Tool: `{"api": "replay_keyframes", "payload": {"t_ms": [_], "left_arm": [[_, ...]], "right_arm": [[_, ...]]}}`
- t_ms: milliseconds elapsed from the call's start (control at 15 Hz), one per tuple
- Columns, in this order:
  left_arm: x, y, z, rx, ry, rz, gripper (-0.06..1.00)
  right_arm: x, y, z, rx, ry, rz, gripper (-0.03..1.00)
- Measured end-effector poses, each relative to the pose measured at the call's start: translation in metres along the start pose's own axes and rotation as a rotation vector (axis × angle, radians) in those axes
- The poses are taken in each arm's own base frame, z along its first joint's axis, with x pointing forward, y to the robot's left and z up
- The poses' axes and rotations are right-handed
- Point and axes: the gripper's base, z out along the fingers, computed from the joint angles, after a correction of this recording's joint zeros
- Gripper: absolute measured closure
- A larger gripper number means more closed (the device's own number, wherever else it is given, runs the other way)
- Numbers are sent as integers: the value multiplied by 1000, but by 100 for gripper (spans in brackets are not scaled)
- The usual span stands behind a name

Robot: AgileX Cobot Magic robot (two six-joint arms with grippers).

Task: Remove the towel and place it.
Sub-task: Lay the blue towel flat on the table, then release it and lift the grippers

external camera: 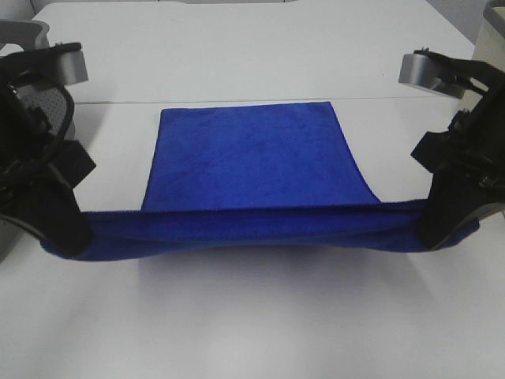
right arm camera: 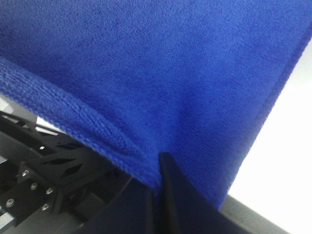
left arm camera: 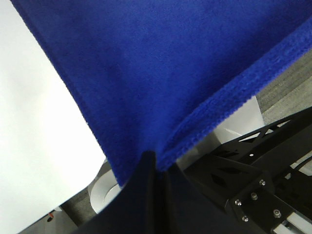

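Note:
The royal-blue towel [external camera: 252, 158] lies with its far part flat on the white table [external camera: 252, 47], while its near edge is lifted and stretched into a sagging band between my two grippers. My left gripper [external camera: 67, 237] is shut on the towel's near left corner. On the other side, my right gripper [external camera: 442, 233] pinches the near right corner. In the left wrist view the towel [left arm camera: 161, 73] fans out from the closed left gripper [left arm camera: 155, 163]. The right wrist view shows the towel [right arm camera: 146, 63] clamped in the closed right gripper [right arm camera: 160, 163].
A grey perforated basket [external camera: 49, 106] shows partly behind the left arm at the table's left edge. Bare white table surrounds the towel in front and behind. A black metal frame [left arm camera: 243, 180] stands below the table edge.

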Motion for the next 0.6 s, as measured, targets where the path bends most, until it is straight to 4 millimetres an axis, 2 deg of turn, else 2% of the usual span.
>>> {"api": "replay_keyframes", "payload": {"t_ms": [267,600], "left_arm": [[30,-4,22,10,97,8,94],[56,-16,48,38,214,5,94]], "right_arm": [[19,-3,28,-65,100,64,95],[51,-8,61,-110,241,133,95]]}}
